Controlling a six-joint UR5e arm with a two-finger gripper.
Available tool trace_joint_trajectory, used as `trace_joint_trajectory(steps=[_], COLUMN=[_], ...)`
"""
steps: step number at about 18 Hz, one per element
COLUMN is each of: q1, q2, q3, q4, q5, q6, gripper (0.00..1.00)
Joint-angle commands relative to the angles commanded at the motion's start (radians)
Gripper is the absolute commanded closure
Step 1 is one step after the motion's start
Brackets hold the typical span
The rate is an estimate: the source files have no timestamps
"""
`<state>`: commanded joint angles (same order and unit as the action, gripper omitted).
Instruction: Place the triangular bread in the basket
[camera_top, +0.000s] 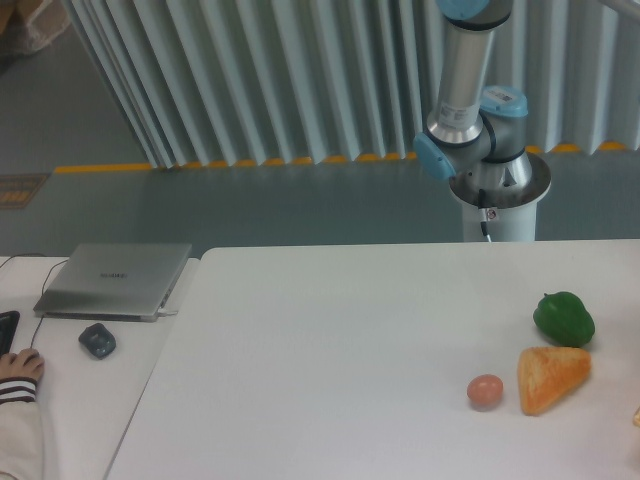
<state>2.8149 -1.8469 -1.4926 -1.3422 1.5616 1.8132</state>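
**Bread waits at the near right, arm raised out of frame**

The white surface (350, 330) fills the near half of the view, with a second, lower one on the left. Behind its far right edge stands the arm (470, 100) on its round base, rising straight up and out of the top of the picture. Its tool is not in view, so whether it is spread or pressed together cannot be told. Parked high like this, the arm leaves the camera a clear sight of the things below.

On the left lie a shut laptop (115, 280), a mouse (97, 340) and, at the near left edge, a person's hand (18, 366), all well apart from the food.

The food sits in a cluster at the near right. The green pepper (564, 318) is farthest back. Just in front of it lies the triangular bread (551, 376), flat on the surface, its narrow end pointing near-left. Close by on its left, apart from it, rests a small pinkish ball (485, 391).

No basket shows. A yellowish sliver at the right edge is too cut off to name. The task looks not yet begun; the close neighbours will likely call for a careful descent.
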Motion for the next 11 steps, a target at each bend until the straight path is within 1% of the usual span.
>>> trace_joint_trajectory(steps=[4, 11], q1=[-0.002, -0.002], q2=[0.0, 0.002], q3=[-0.012, -0.011], q4=[0.002, 0.003], q5=[-0.003, -0.006], q6=[-0.002, -0.005], gripper=[0.0, 0.0])
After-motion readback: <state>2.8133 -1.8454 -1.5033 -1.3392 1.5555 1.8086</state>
